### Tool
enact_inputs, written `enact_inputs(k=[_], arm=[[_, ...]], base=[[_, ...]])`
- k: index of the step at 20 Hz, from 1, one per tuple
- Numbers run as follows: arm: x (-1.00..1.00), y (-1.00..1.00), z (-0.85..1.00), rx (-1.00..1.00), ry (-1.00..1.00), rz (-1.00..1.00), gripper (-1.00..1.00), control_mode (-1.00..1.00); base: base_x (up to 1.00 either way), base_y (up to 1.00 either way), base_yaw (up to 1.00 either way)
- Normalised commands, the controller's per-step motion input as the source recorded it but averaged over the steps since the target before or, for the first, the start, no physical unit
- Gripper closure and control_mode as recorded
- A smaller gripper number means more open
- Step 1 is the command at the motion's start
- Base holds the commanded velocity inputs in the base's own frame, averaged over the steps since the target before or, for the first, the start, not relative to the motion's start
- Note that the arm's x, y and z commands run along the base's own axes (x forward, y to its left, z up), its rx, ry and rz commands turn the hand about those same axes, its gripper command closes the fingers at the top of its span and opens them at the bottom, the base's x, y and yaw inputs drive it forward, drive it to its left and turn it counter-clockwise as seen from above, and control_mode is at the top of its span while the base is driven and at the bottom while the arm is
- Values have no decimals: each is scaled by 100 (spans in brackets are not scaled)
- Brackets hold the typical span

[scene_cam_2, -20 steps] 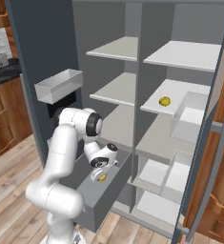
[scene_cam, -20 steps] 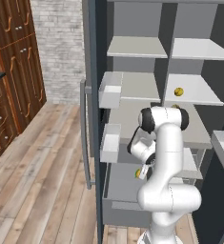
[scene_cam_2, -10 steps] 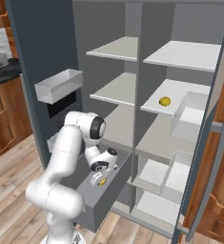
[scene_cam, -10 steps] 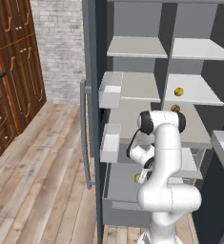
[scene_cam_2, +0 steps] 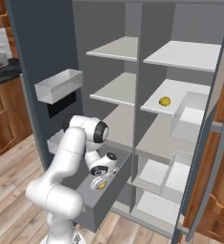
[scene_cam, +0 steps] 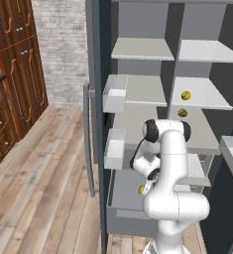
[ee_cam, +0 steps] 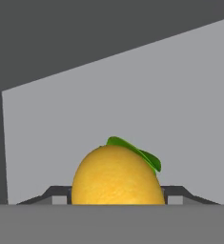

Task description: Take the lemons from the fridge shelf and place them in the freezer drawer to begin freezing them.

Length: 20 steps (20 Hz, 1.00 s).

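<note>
Hovering in freezer drawer (scene_cam_2: 114, 183) — gripper (scene_cam_2: 99, 183) clasping one lemon (ee_cam: 117, 176).

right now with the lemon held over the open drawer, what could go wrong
1. The gripper holds a lemon just inside the freezer drawer; let go from above the floor, the round fruit may roll or bounce.
2. The arm is folded tightly down into the drawer, so lifting out could clip the drawer wall or the shelf above.
3. Another lemon sits on the fridge shelf, so the job isn't finished.

White rounded arm (scene_cam: 170, 163) — dark joints, glossy bulbous base.
</note>
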Motion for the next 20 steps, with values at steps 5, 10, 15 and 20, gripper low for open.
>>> enact_inputs(k=[5, 10, 15, 20], arm=[[0, 0, -40, 0, 0, 2, 100, -100], [0, 0, -34, 0, 0, 0, 100, -100], [0, 0, -34, 0, 0, 0, 100, -100], [-12, 6, -38, 0, 0, 0, 100, -100]], base=[[0, 0, 0], [0, 0, 0], [0, 0, 0], [0, 0, 0]])
